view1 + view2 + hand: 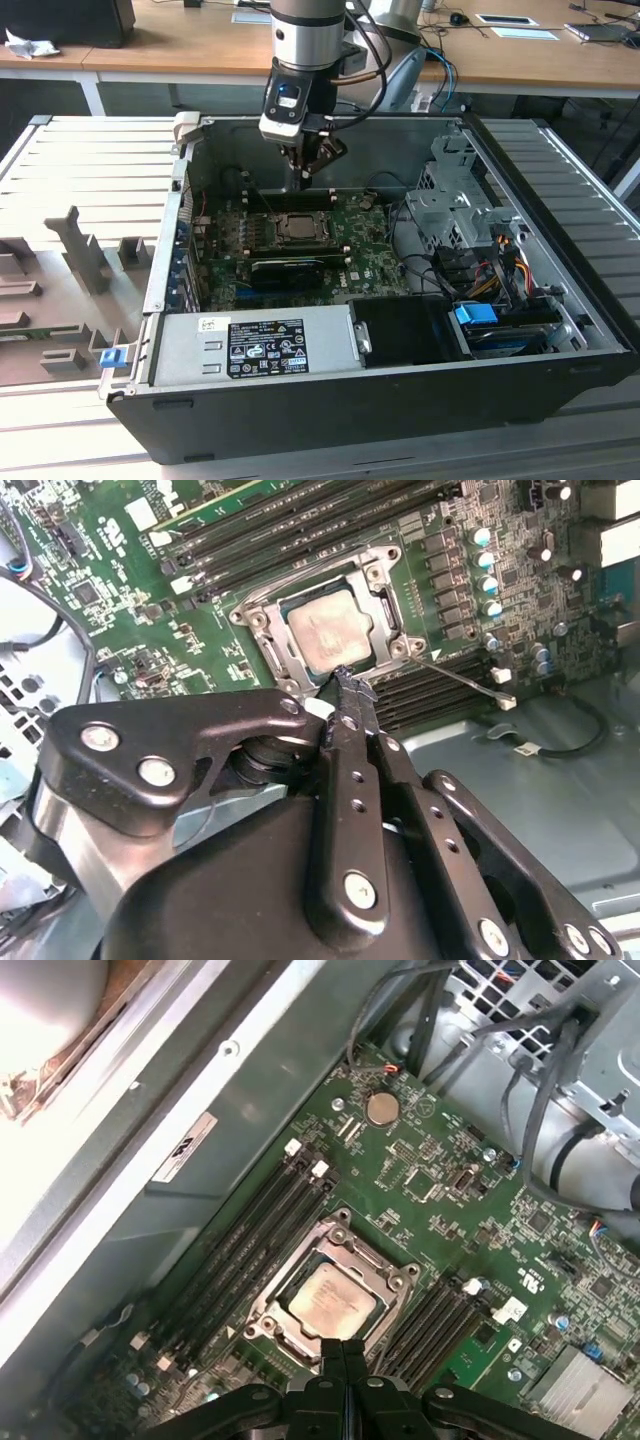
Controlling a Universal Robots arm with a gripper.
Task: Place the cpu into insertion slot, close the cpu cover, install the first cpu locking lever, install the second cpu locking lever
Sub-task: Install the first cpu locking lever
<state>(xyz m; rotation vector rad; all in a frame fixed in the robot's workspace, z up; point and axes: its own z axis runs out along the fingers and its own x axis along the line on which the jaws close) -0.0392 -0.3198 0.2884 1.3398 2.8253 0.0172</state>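
Overhead, the gripper (345, 1348), jaws pressed together and empty, is held at the edge of the lowered cpu cover (372, 1257), the seated cpu (330, 1300) just beyond.

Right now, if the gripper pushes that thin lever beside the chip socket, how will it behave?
Probably springy: the lever is a thin wire rod jutting free beside the socket. Likely slippery too, bare metal, so the gripper could slide off.

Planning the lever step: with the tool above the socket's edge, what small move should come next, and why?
Probably lower the shut tool onto the locking lever that juts out beside the cpu cover and press it down: the cpu is seated and the cover lies flat over it.
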